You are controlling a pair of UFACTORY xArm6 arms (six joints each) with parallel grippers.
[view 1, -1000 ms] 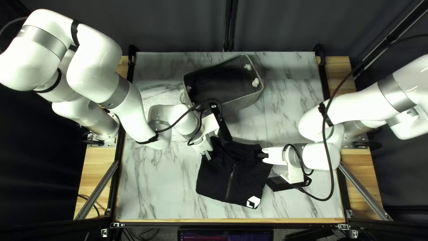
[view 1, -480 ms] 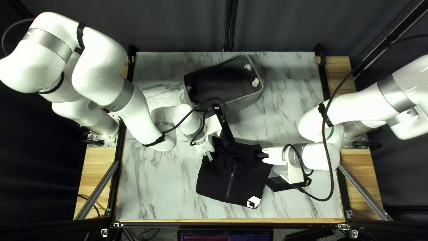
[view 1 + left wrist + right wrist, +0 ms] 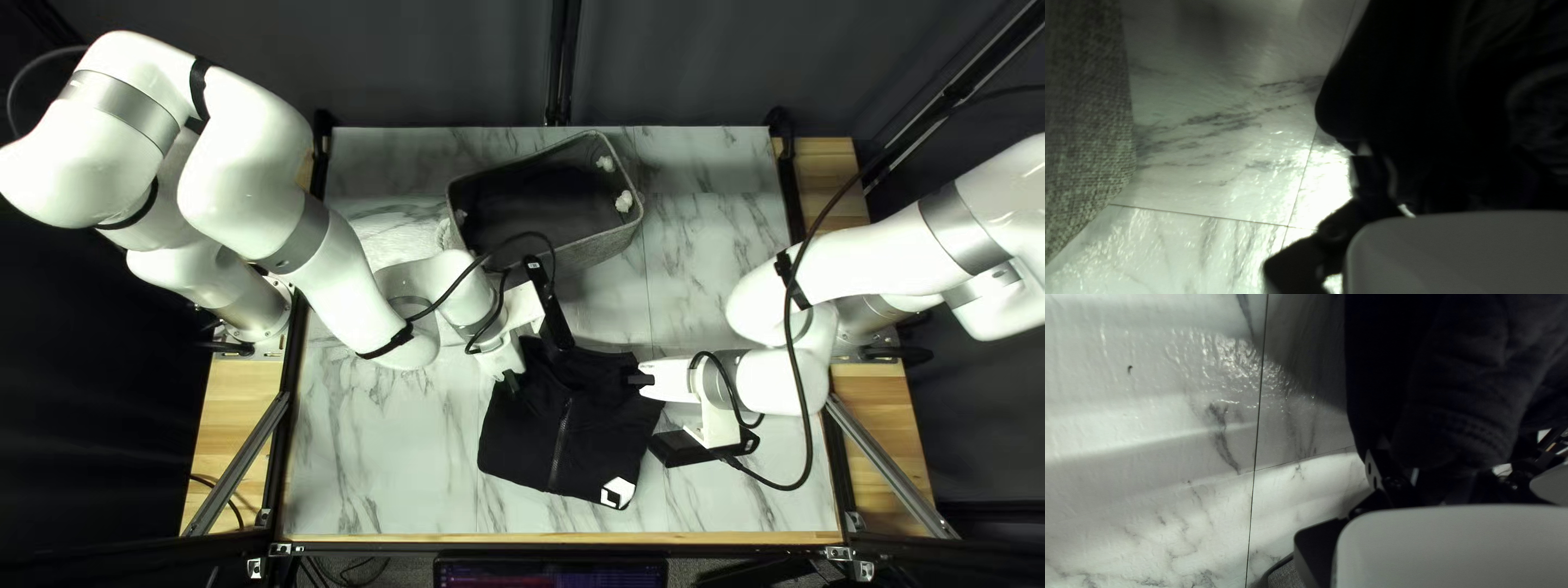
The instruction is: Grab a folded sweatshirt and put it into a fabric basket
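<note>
Black cloth: the folded sweatshirt (image 3: 593, 441) is lying on the bench (image 3: 381, 457), nearer the table's near edge than the grey fabric basket (image 3: 597, 248). My left gripper (image 3: 512, 383) and right gripper (image 3: 640, 380) are meeting its opposite sides; I cannot tell how either's jaws are set.

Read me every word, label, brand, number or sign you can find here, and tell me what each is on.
No words or numbers can be read here.
Black sweatshirt: a white emblem with a dark angular shape, no letters I can make out.
Black bar on my left arm's wrist: a small white mark, too small to read.
Screen at the table's near edge: faint coloured lines, too small to read.
</note>
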